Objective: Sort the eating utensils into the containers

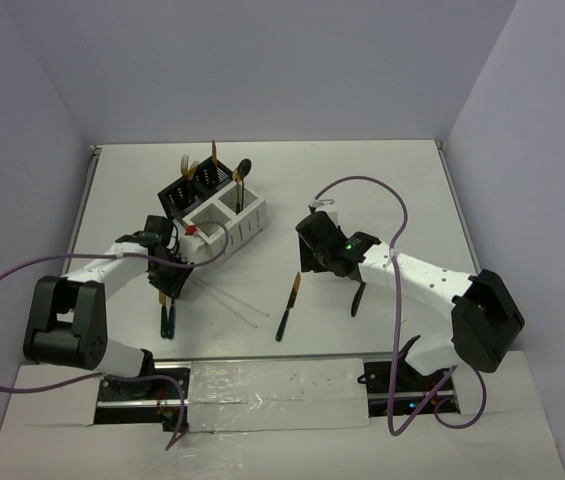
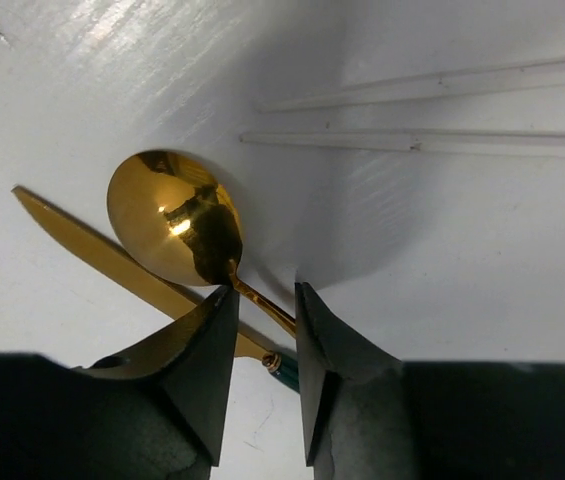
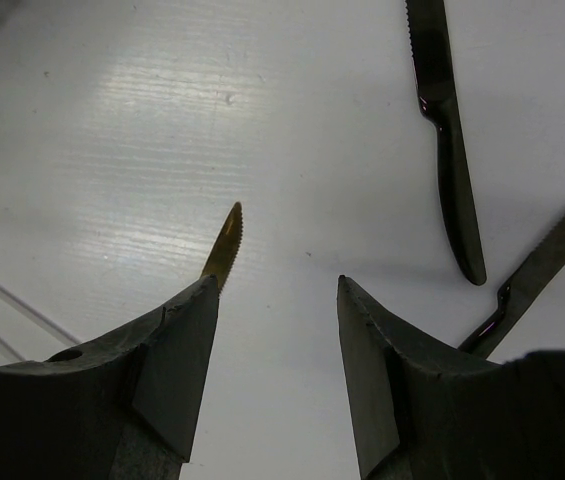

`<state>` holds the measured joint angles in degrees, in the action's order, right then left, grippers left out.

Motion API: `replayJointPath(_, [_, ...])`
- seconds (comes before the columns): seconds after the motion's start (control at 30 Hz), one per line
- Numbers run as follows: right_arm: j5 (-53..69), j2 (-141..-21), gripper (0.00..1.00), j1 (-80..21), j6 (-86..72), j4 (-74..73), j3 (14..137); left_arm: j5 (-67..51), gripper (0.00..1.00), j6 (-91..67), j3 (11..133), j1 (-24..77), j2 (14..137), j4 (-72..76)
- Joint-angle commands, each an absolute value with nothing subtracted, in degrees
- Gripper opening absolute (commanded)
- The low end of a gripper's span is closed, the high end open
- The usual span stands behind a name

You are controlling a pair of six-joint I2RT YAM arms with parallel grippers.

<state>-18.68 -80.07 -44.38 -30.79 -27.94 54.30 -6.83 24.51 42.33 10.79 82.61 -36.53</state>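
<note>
On the white table (image 1: 392,190), left of centre, your left claw (image 2: 264,292) hangs low over a gold spoon (image 2: 172,215) with a dark green handle. Its two black fingers (image 2: 202,380) stand a little apart, one on each side of the spoon's thin neck. Bare table shows between the neck and one finger, so no pinch is visible. A gold knife (image 2: 102,245) lies under the spoon, crossing beneath its bowl, and two thin white chopsticks (image 2: 432,142) lie side by side just beyond. Behind that claw, toward the back of the table, a black box (image 1: 190,195) and a white box (image 1: 230,218) sit touching, set at a slant. Gold fork heads (image 1: 188,168) stand up out of the black one. A dark spoon head (image 1: 244,167) rises at the pair's far right end, though you cannot tell which compartment holds it. A small red spot (image 1: 191,229) shows by the white box's near corner, too small to read. Right of centre, your right claw (image 3: 277,285) is spread wide over bare table with nothing between its fingers. The toothed tip of a gold-bladed knife (image 3: 224,240) pokes out from behind one finger. A black knife (image 3: 449,150) lies beyond, and a second black utensil (image 3: 547,265) with a toothed edge lies slanted near it, not touching.
</note>
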Motion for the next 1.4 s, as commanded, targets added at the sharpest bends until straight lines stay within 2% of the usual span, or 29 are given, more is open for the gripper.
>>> replayJointPath(0.0, [-21.0,-78.3,0.58,-44.6,-30.2,-27.9,55.4,-6.1,0.37,23.6,42.6,11.1,84.5,-33.0])
replayJointPath(0.43, [-21.7,-76.9,0.58,-44.6,-29.4,-28.4,55.3,-4.4,0.13,20.2,42.7,9.0,83.9,-27.1])
replayJointPath(0.53, [-22.2,-75.8,0.58,-44.6,-29.4,-28.6,54.9,-7.1,0.0,20.0,43.9,6.9,84.2,-27.2])
replayJointPath(1.0, [-20.7,-72.8,0.58,-44.6,-27.8,-26.5,54.3,-11.9,0.0,19.3,45.3,2.2,74.9,-30.1])
replayJointPath(1.37, [-20.3,-71.5,0.57,-44.8,-26.5,-25.9,55.5,-11.9,0.0,17.5,47.1,-1.6,56.1,-34.2])
